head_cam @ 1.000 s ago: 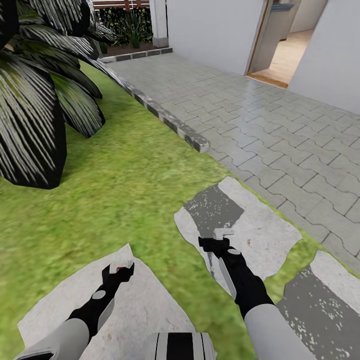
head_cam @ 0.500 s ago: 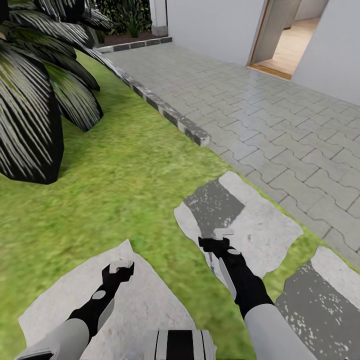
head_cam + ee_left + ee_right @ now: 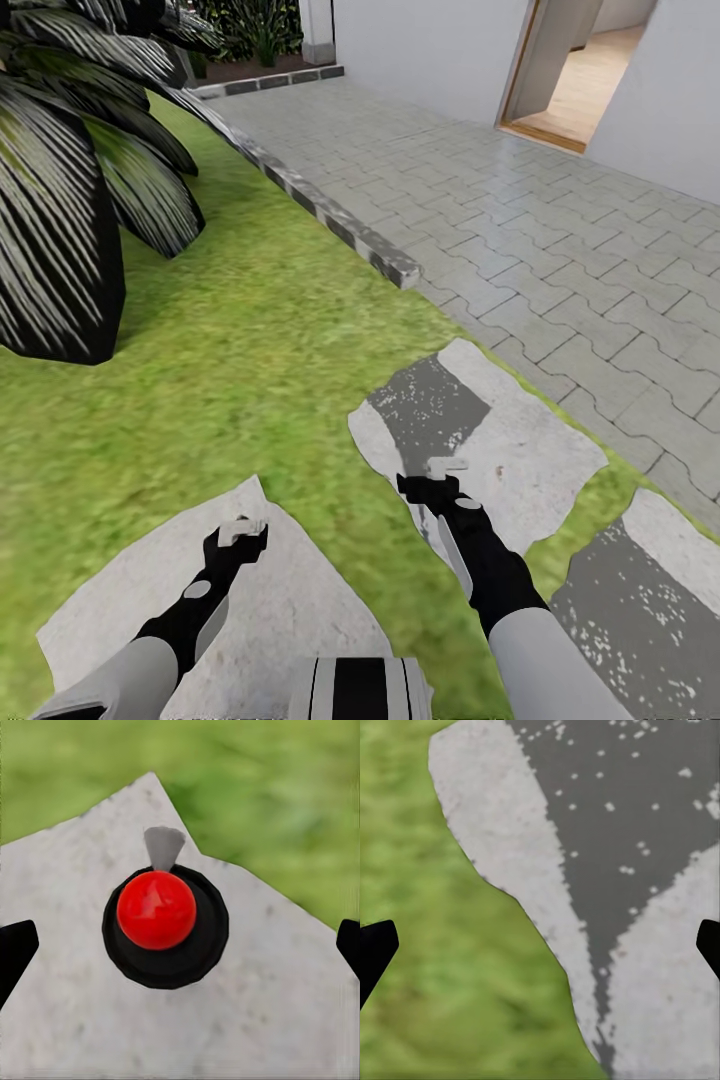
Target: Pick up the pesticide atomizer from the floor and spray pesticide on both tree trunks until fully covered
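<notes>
Two grippers hang low over the lawn (image 3: 250, 340). Far left stands a dark palm (image 3: 60, 200). The left gripper (image 3: 243, 533) hovers over a pale stepping stone (image 3: 280, 600), jaws open over the pesticide atomizer (image 3: 165, 926), its red cap facing the left wrist camera. The right gripper (image 3: 446, 470) hovers over a second, grey-patched stone (image 3: 520, 450), jaws spread wide, holding nothing. Grey paving (image 3: 520, 230) lies right.

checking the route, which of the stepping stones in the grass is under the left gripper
The plain pale stepping stone at the near left, under the left gripper. The other two stones, toward the paving, carry dark grey patches.
</notes>
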Available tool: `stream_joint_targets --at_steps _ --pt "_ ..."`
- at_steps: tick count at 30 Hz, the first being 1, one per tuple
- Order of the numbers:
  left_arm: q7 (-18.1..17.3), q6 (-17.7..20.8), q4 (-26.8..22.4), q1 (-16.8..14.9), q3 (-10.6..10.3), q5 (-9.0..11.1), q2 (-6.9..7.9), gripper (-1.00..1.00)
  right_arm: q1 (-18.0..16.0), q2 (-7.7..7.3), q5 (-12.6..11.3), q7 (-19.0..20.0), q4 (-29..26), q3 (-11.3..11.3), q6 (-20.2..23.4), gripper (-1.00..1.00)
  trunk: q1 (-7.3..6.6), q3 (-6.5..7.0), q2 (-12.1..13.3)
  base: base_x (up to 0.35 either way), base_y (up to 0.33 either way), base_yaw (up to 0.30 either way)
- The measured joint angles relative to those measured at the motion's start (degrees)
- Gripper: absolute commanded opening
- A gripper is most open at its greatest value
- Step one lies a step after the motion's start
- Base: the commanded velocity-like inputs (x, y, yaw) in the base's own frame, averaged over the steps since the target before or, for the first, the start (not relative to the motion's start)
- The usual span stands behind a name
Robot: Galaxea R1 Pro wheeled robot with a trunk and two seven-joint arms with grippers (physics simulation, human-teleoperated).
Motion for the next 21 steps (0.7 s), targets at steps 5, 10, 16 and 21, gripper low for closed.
stream_joint_targets --at_steps 5,10,16,21 --pt "0.0 0.0 0.0 0.0 0.0 0.0 0.02 1.00 0.0 0.00 0.0 0.0 0.1 0.0 0.0 1.00 0.10 -1.15 -0.1 0.000 0.000 0.054" --pt "0.0 0.0 0.0 0.0 0.0 0.0 0.01 1.00 0.0 0.00 0.0 0.0 0.0 0.0 0.0 1.00 0.10 -1.39 -0.1 0.000 0.000 0.031" --pt "0.0 0.0 0.1 0.0 0.0 0.1 0.02 1.00 0.0 0.00 0.0 0.0 0.0 0.0 0.0 1.00 0.10 -1.42 -0.1 0.000 0.000 0.003" --pt "0.0 0.0 0.1 0.0 0.0 0.1 0.02 1.00 0.0 0.00 0.0 0.0 0.0 -0.1 0.0 1.00 0.08 -1.42 -0.1 0.093 0.000 0.000"
